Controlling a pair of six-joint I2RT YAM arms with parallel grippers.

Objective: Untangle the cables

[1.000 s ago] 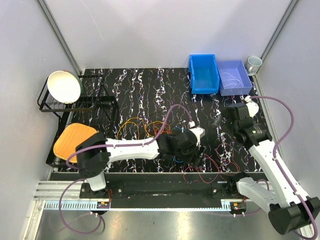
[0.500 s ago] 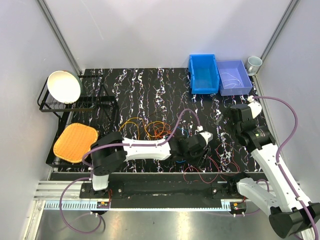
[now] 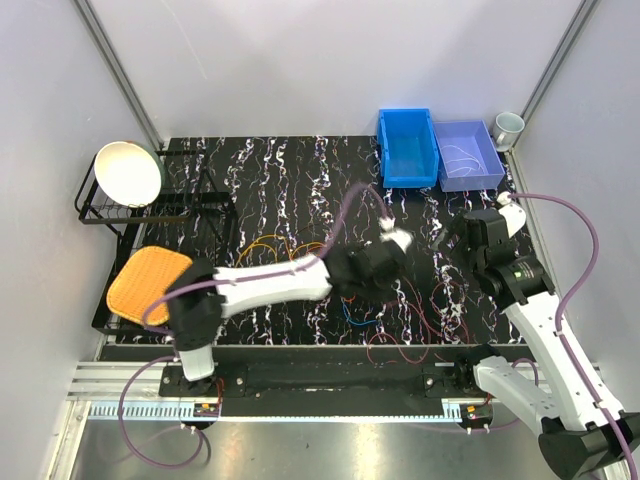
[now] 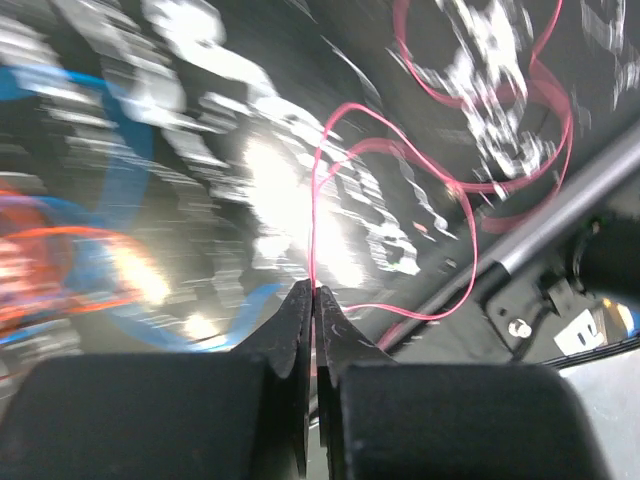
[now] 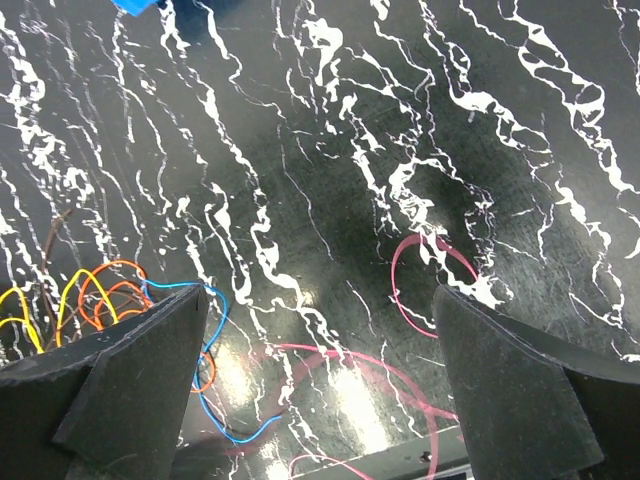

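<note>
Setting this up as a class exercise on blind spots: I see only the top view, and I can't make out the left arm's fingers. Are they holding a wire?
Observer: Yes. The left wrist view shows the left fingers shut on a thin red wire running straight out from their tips.
Operator: And the right arm?
Observer: Its wrist view shows the right fingers spread wide, gripping nothing, above the black mat.
Operator: Anything beneath them?
Observer: A pink wire loop lies on the mat there, apart from both fingers.
</note>
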